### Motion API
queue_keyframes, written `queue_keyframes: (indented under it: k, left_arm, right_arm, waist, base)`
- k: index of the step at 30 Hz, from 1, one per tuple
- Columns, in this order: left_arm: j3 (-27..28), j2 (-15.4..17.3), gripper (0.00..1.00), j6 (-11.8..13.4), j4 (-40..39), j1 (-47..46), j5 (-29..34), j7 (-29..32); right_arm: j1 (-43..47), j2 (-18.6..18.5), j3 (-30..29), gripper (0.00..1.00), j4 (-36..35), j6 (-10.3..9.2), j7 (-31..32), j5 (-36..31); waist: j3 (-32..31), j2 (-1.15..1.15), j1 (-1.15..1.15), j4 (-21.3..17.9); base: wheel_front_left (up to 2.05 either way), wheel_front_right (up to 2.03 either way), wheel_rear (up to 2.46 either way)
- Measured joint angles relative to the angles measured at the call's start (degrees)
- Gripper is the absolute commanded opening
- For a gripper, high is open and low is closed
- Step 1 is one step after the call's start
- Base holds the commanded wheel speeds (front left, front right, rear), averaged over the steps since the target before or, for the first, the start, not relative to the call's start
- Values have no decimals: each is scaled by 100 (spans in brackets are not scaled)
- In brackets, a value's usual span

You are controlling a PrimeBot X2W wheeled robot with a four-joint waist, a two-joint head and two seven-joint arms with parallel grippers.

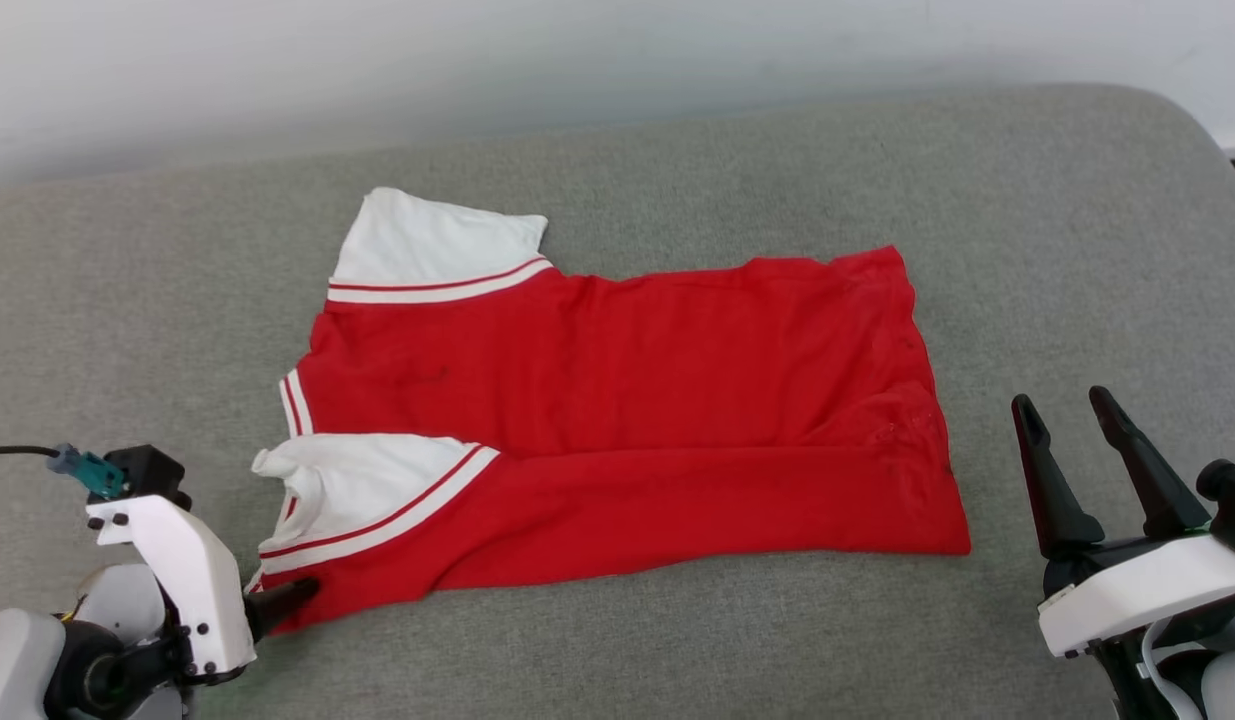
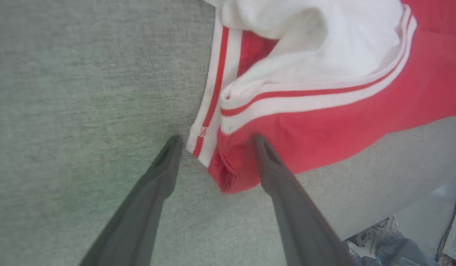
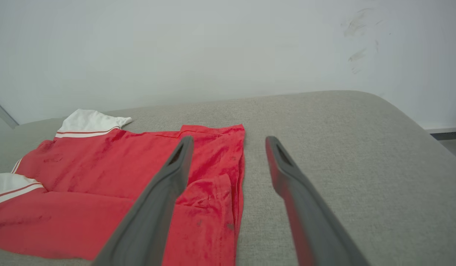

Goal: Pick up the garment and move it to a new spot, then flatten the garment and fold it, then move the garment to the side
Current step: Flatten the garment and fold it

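The red garment [image 1: 627, 400] lies spread out on the grey padded surface [image 1: 1027, 200], with one white striped sleeve at the back left and another folded over at the near left. My left gripper [image 1: 295, 592] is at the garment's near-left corner. In the left wrist view it [image 2: 216, 142] is open, and its two fingers straddle the corner of the garment [image 2: 324, 122] where the red hem meets the white stripes. My right gripper [image 1: 1069, 412] stands open to the right of the garment, clear of it. In the right wrist view it [image 3: 229, 142] points past the right edge of the garment [image 3: 102, 173].
A pale wall [image 1: 577, 60] runs behind the surface, which rounds off at the far right [image 1: 1207, 140]. Past the surface's near edge, the left wrist view shows a person's jeans and shoe [image 2: 386, 240] and a sheet of paper [image 2: 455, 236] on the floor.
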Motion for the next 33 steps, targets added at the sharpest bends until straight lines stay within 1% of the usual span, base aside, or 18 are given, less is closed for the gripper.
queue_keyframes:
  k: [2, 5, 7, 8, 9, 11, 13, 17, 19, 23, 26, 29, 33]
  left_arm:
    - [22, -123, 100, 1, 133, -24, -110, -19]
    - [21, -183, 100, -22, 307, -86, -166, -18]
    - [32, -233, 45, -34, 413, -130, -229, -24]
    - [57, -267, 30, -36, 450, -137, -276, -42]
    - [82, -309, 0, -63, 491, -138, -322, -96]
    - [77, -352, 0, -103, 563, -158, -330, -163]
    - [62, -413, 0, -202, 615, -179, -324, -291]
    - [-49, -515, 0, -338, 650, -247, -181, -537]
    - [-93, -517, 0, -388, 590, -271, -66, -665]
    - [-168, -506, 0, -399, 314, -376, 168, -892]
    - [-203, -464, 0, -394, 23, -412, 342, -1022]
    - [-220, -513, 0, -386, -283, -458, 363, -1095]
    - [-265, -509, 0, -309, -550, -476, 460, -1117]
  right_arm:
    - [-19, 21, -19, 100, 7, 0, 21, 10]
    - [-93, 34, -42, 100, 22, 0, 58, 45]
    - [-105, 33, -59, 100, 41, 0, 104, 75]
    - [-107, 31, -67, 100, 53, 0, 178, 134]
    - [-108, 27, -86, 100, 57, 0, 215, 198]
    - [-118, -23, -142, 100, 80, 0, 409, 277]
    - [-120, -108, -166, 100, 120, 0, 660, 475]
    - [-132, -380, -281, 100, 263, 0, 1471, 821]
    - [-136, -521, -348, 100, 370, 0, 2007, 955]
    - [-112, -678, -448, 100, 533, -1, 3286, 1240]
    - [-101, -631, -491, 100, 515, 0, 4074, 1372]
    - [-157, -561, -526, 100, 459, 0, 4455, 1451]
    - [-482, -464, -445, 100, 576, 0, 4643, 1456]
  waist:
    - [123, 0, 0, -50]
    - [263, 0, 0, -116]
    - [314, 0, -1, -143]
    - [323, 0, -1, -148]
    - [320, 0, -1, -145]
    - [295, 0, -1, -120]
    - [259, 0, 0, -85]
    - [173, 0, 0, 21]
    - [132, 0, 0, 86]
    - [93, 0, 0, 232]
    - [117, 0, 0, 349]
    - [210, 0, 0, 446]
    - [397, 0, 1, 545]
  base:
    - [0, 0, 0]
    - [0, 0, 0]
    - [0, 0, 0]
    - [0, 0, 0]
    - [0, 0, 0]
    - [0, 0, 0]
    - [0, 0, 0]
    - [0, 0, 0]
    - [0, 0, 0]
    - [0, 0, 0]
    - [0, 0, 0]
    - [0, 0, 0]
    - [0, 0, 0]
